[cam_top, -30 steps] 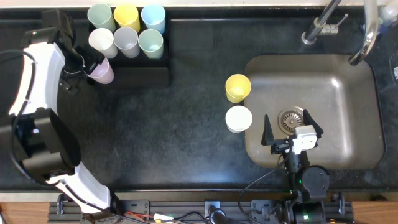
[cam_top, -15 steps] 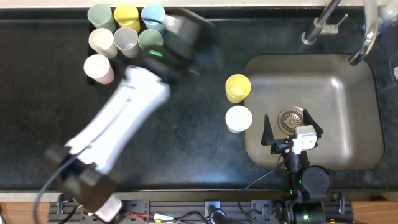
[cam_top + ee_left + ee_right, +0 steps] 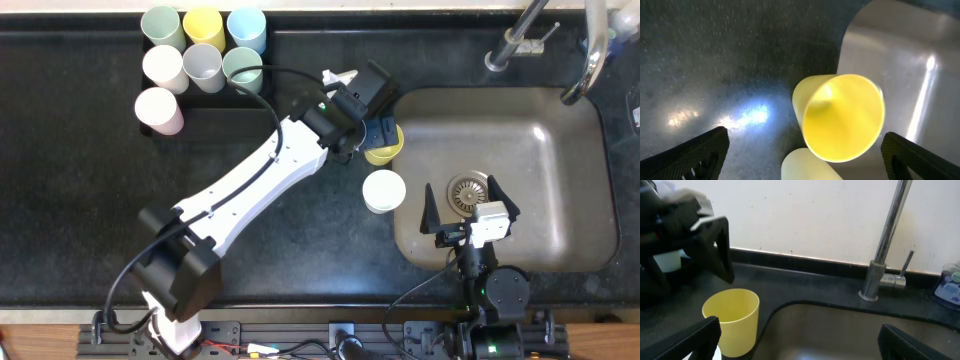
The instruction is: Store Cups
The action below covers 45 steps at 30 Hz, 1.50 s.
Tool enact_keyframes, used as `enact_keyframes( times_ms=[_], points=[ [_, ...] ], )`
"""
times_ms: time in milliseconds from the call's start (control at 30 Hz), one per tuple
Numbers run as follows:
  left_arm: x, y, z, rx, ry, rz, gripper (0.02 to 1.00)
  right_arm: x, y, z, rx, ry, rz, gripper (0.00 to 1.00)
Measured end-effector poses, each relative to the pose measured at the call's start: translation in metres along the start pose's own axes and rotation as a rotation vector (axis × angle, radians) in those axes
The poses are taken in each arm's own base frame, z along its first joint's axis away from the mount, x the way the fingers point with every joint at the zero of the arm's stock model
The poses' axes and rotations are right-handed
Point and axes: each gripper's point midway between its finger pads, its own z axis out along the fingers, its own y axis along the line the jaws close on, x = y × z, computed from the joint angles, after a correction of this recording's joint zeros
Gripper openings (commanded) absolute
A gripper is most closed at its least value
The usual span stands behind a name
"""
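The sink [image 3: 550,130] drops away just beside the upright yellow cup [image 3: 840,117]. The left gripper [image 3: 802,142] hovers over that cup, spread wide and empty; a skewed descent could tip it into the sink or onto the white cup [image 3: 384,190] beside the sink.

The left arm [image 3: 250,190] has long white shell links between black joints, a thin black cable [image 3: 265,70] looping beside it and a small green light [image 3: 323,106] near the wrist. The left gripper [image 3: 380,130] has black ribbed fingers [image 3: 690,155]. The right arm [image 3: 490,285] is black with round joints and a white wrist block [image 3: 490,222]. The right gripper [image 3: 465,195] has black tapered fingers [image 3: 429,208].
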Motion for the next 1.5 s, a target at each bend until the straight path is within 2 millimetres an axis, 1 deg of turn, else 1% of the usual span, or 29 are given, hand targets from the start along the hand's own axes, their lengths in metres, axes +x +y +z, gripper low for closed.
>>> enact_keyframes(
  times_ms=[233, 333, 567, 600, 633, 667, 700, 733, 767, 967, 1067, 1200, 1267, 1333, 1400, 1500],
  points=[
    [0.014, 0.005, 0.026, -0.01, 0.096, -0.015, 1.0, 0.0, 0.0, 0.0, 0.0, 0.0, 0.0, 0.998],
    [0.019, 0.006, 0.031, -0.011, 0.122, -0.018, 1.0, 0.0, 0.0, 0.0, 0.0, 0.0, 0.0, 0.998],
    [0.022, 0.011, 0.044, -0.028, 0.151, -0.037, 1.0, 0.0, 0.0, 0.0, 0.0, -0.001, 0.0, 0.996],
    [0.021, 0.012, 0.045, -0.03, 0.151, -0.039, 0.93, 0.0, 0.0, 0.0, 0.0, 0.0, 0.0, 0.998],
    [0.02, 0.012, 0.045, -0.028, 0.149, -0.041, 0.726, 0.0, 0.0, 0.0, 0.0, 0.0, 0.0, 0.998],
    [0.019, 0.011, 0.045, -0.025, 0.146, -0.047, 0.586, 0.0, 0.0, 0.0, 0.0, -0.001, 0.0, 0.998],
    [0.018, 0.01, 0.045, -0.018, 0.139, -0.052, 0.222, 0.0, 0.0, 0.0, 0.0, -0.001, 0.0, 0.998],
    [0.015, 0.009, 0.046, -0.01, 0.132, -0.054, 0.152, 0.0, 0.0, 0.0, 0.0, 0.0, 0.0, 0.998],
    [0.013, 0.007, 0.046, -0.004, 0.127, -0.06, 0.045, 0.0, 0.0, 0.0, 0.0, 0.0, 0.0, 0.998],
    [0.005, 0.009, 0.046, -0.004, 0.106, -0.072, 0.036, 0.0, 0.0, 0.0, 0.0, 0.0, 0.0, 0.998],
    [-0.001, 0.016, 0.046, -0.017, 0.099, -0.086, 0.036, 0.0, 0.0, 0.0, 0.0, 0.0, 0.0, 0.996],
    [-0.014, 0.032, 0.035, -0.078, 0.085, -0.111, 0.036, 0.0, 0.0, 0.0, 0.0, -0.001, 0.0, 0.998],
    [-0.03, 0.051, 0.02, -0.131, 0.062, -0.144, 0.036, 0.0, 0.0, 0.0, 0.0, 0.0, 0.0, 0.998],
    [-0.044, 0.077, -0.001, -0.182, 0.044, -0.191, 0.036, 0.0, 0.0, 0.0, 0.0, 0.0, 0.0, 0.998],
    [-0.064, 0.107, -0.029, -0.215, 0.007, -0.258, 0.036, 0.0, 0.0, 0.0, 0.0, 0.0, 0.0, 0.998],
    [-0.091, 0.16, -0.074, -0.27, -0.043, -0.385, 0.036, 0.0, 0.0, 0.0, 0.0, -0.001, 0.0, 0.998]
  ],
)
